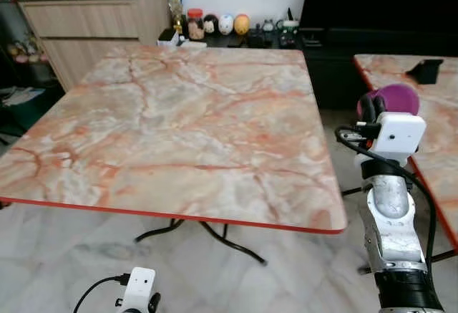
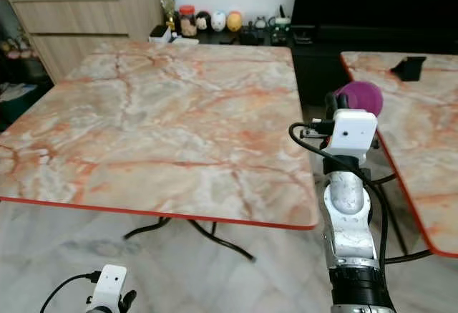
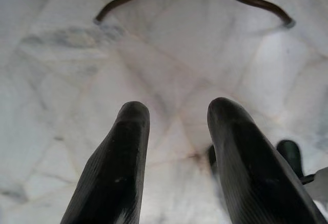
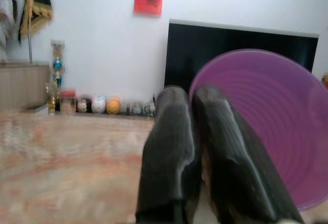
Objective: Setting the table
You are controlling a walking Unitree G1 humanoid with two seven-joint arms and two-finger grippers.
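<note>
Left gripper [image 3: 174, 126] hangs low over the floor, fingers spread and empty. Across the bare marble table [image 1: 186, 127], the right gripper [image 4: 197, 131] is raised just off its right edge, pinching the rim of a purple plastic bowl [image 4: 261, 126]. It looks light, stiff and slick, so a rim grip seems apt.
</note>
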